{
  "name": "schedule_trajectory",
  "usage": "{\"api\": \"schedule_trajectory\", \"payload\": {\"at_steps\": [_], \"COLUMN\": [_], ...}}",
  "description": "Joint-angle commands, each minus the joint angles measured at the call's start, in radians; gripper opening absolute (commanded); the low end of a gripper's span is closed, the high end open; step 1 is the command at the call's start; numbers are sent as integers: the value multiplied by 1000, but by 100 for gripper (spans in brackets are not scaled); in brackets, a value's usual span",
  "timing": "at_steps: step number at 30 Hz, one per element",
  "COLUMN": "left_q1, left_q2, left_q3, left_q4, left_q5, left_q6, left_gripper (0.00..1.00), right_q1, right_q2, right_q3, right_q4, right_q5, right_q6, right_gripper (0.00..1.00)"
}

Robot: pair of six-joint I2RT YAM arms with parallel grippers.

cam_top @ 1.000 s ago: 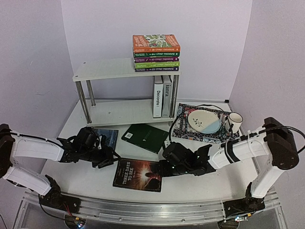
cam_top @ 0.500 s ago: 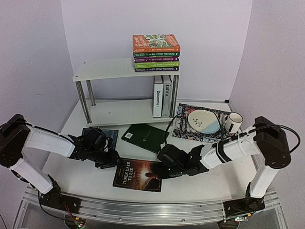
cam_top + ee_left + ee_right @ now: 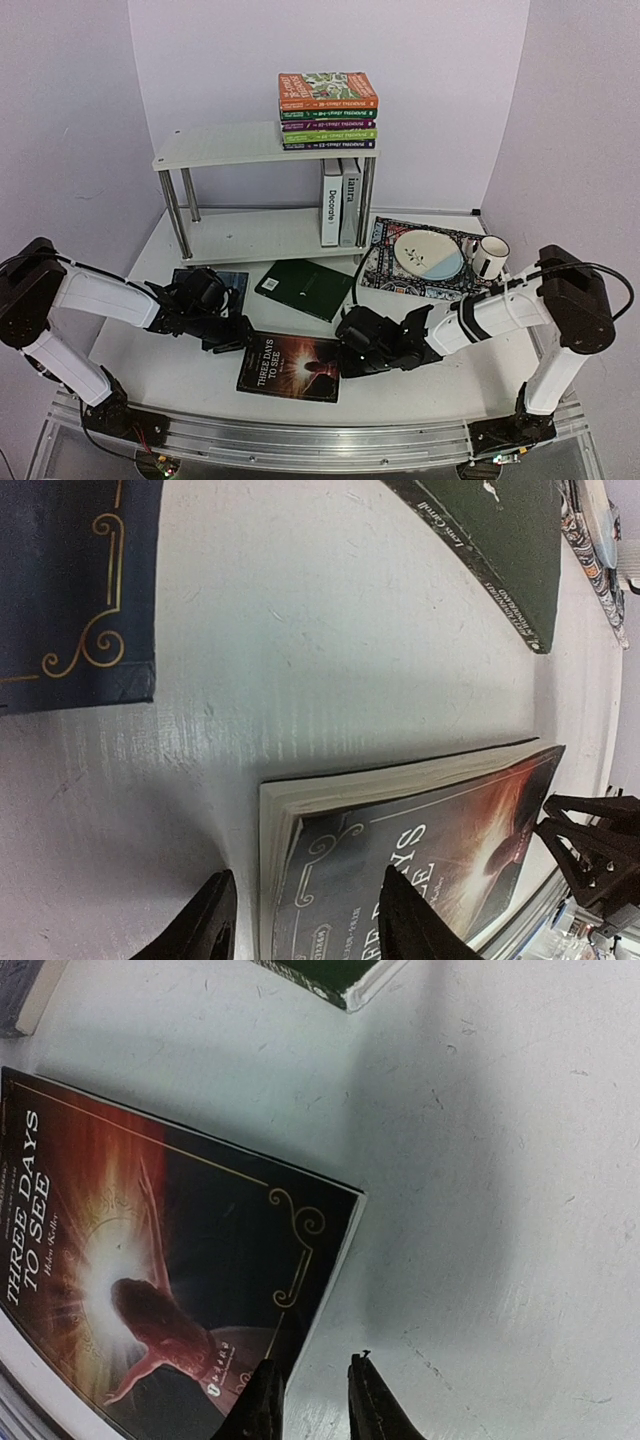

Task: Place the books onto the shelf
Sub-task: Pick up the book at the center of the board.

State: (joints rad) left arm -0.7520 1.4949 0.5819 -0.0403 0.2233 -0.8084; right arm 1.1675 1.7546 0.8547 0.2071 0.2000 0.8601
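The white shelf (image 3: 225, 147) bears a stack of colourful books (image 3: 328, 110) on its top board, and two upright books (image 3: 340, 200) stand on the lower board. On the table lie a dark green book (image 3: 305, 288), a dark blue book (image 3: 222, 283) and the "Three Days to See" book (image 3: 290, 367). My left gripper (image 3: 310, 925) is open and straddles the left edge of the "Three Days to See" book (image 3: 420, 830). One finger is beside it, the other over its cover. My right gripper (image 3: 315, 1400) stands narrowly open over the right edge of that same book (image 3: 150, 1260), which lies flat.
A patterned mat (image 3: 380, 268) right of the shelf carries a plate (image 3: 428, 253) and a mug (image 3: 490, 255). The green book's corner (image 3: 340, 975) lies just beyond the right gripper. The blue book (image 3: 70, 580) lies beside the left gripper.
The left gripper has slid right to the book's left edge. The right gripper has moved in onto the book's right edge and its jaws have narrowed.
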Motion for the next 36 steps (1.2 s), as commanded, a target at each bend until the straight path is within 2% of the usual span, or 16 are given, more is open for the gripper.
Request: {"api": "schedule_trajectory", "payload": {"at_steps": [1, 5, 11, 13, 14, 15, 19, 21, 25, 30, 36], "left_q1": [-4, -4, -4, -4, -3, -3, -3, -1, 9, 11, 14], "left_q2": [27, 33, 29, 13, 1, -12, -66, -85, -111, -113, -120], "left_q3": [10, 4, -7, -5, -7, -11, -20, -20, 2, 97, 152], "left_q4": [34, 82, 188, 200, 199, 199, 198, 185, 139, -36, -90], "left_q5": [45, 87, 164, 172, 171, 168, 175, 172, 169, 137, 132], "left_q6": [-8, -18, -49, -60, -64, -69, -90, -97, -119, -132, -179], "left_gripper": [50, 48, 37, 25, 9, 2, 0, 0, 0, 0, 0], "right_q1": [3, 3, 1, -1, -2, -4, -16, -18, -18, 4, 186], "right_q2": [31, 57, 51, 38, 31, 25, -21, -50, -132, -257, -304], "right_q3": [23, 12, -19, -30, -37, -43, -70, -80, -88, -92, -51], "right_q4": [-42, -15, 0, 1, 3, 3, 3, 4, 3, -16, -28], "right_q5": [-51, -88, -87, -77, -73, -69, -49, -39, -38, -17, 140], "right_q6": [-22, -10, 0, 3, 3, 3, -14, -38, -155, -346, -658], "right_gripper": [24, 18, 9, 8, 8, 8, 10, 14, 32, 54, 78]}}
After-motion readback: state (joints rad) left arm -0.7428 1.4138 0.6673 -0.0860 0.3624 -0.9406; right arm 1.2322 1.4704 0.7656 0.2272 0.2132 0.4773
